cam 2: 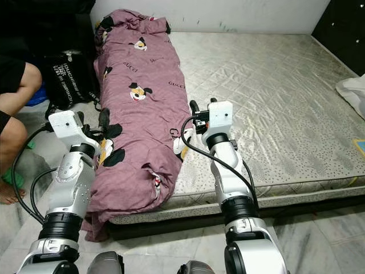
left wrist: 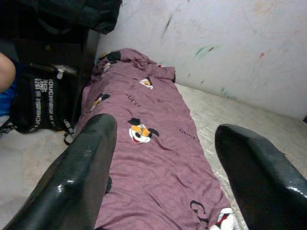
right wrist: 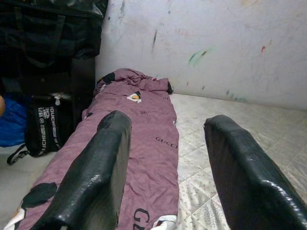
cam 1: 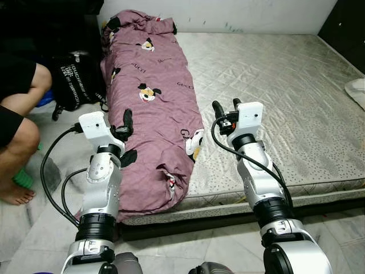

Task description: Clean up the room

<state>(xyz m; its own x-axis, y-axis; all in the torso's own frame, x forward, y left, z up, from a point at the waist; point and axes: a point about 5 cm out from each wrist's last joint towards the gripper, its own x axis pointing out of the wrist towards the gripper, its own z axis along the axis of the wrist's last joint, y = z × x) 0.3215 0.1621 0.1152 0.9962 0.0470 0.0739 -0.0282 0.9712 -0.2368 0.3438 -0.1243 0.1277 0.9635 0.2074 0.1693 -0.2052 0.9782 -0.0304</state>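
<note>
**Two open grippers at the near end of a long quilt**

Left eye view: the purple quilt (cam 1: 151, 108) lies in a long roll along the left side of the bare mattress (cam 1: 285, 108), its long axis running away from the robot toward the wall, its near end drooping over the mattress edge. The left gripper (cam 1: 126, 123) hovers over the quilt's left flank, near that end; the right gripper (cam 1: 226, 106) hangs over bare mattress just beside the quilt's right edge. The left arm is the nearer. A person's bent legs (cam 1: 17, 114) and a black bag (cam 1: 77, 80) sit on the floor to the left.

Right eye view: same layout, neither gripper clearly touching the cloth.

Left wrist view: both fingers (left wrist: 76, 177) spread wide, nothing between them, the quilt stretching straight ahead below.

Right wrist view: fingers (right wrist: 91, 177) likewise parted and empty, the quilt lying ahead and toward the robot's left.
</note>
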